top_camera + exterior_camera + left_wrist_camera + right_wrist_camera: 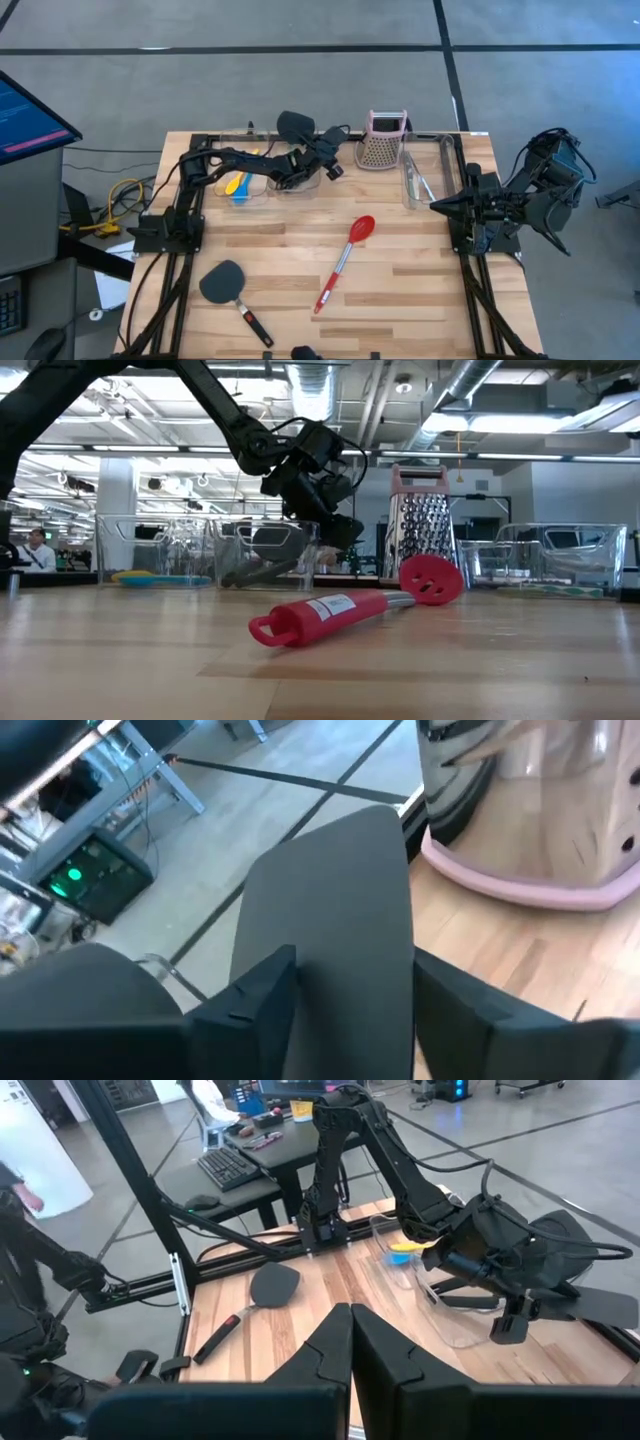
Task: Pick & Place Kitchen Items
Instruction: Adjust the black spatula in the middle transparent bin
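My left gripper (304, 148) is over the far middle of the table, above a clear bin (290, 178), and is closing on a black spatula (295, 125). The spatula's blade (330, 890) sticks out past the fingers. It also shows in the right wrist view (600, 1305). A second black spatula (228, 288) lies flat near the left front. A red spoon (345, 258) lies flat mid-table. Yellow and blue spoons (237, 184) lie in the left bin. Silver tongs (418, 178) lie in the right bin. My right gripper (350, 1330) is shut and empty at the table's right side. My left gripper is still closing its fingers at the black spatula's blade, which reaches past the left finger. The fingers point toward the table's far edge, along the spatula. The blade is lifted clear above the bin. The gripper hides the handle.
A pink-topped metal grater (383, 140) stands upright just right of my left gripper. Clear bins (160, 550) line the far edge. A dark long thing (262, 570) lies slanted in the middle bin. Bare wood lies between the red spoon and the right arm.
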`<state>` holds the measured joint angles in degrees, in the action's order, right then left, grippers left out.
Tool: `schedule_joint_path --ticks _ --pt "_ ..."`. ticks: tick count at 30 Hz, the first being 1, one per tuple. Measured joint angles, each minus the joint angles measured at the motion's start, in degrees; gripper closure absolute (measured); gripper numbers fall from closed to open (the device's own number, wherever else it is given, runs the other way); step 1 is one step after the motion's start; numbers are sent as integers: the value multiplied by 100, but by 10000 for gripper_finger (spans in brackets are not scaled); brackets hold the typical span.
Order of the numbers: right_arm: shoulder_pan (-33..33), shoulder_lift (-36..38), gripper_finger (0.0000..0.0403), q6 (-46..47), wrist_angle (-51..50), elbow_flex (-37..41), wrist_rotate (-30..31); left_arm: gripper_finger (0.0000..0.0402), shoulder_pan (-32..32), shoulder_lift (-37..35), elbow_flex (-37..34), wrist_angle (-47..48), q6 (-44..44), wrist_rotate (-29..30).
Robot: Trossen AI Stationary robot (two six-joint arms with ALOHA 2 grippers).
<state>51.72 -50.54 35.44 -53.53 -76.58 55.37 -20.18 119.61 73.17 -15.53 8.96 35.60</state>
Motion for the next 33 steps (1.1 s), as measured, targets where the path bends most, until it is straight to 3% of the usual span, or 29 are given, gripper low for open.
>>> schedule_joint_path --ticks 12,25,33 --pt "0 -2 403 7 185 0 -119 391 68 -43 22 -55 -278 97" --pt "0 -4 403 1 277 0 -133 401 90 -765 -22 304 -4 26" --pt "0 -8 403 -1 271 0 -135 401 -43 -1268 -21 1276 -471 303"
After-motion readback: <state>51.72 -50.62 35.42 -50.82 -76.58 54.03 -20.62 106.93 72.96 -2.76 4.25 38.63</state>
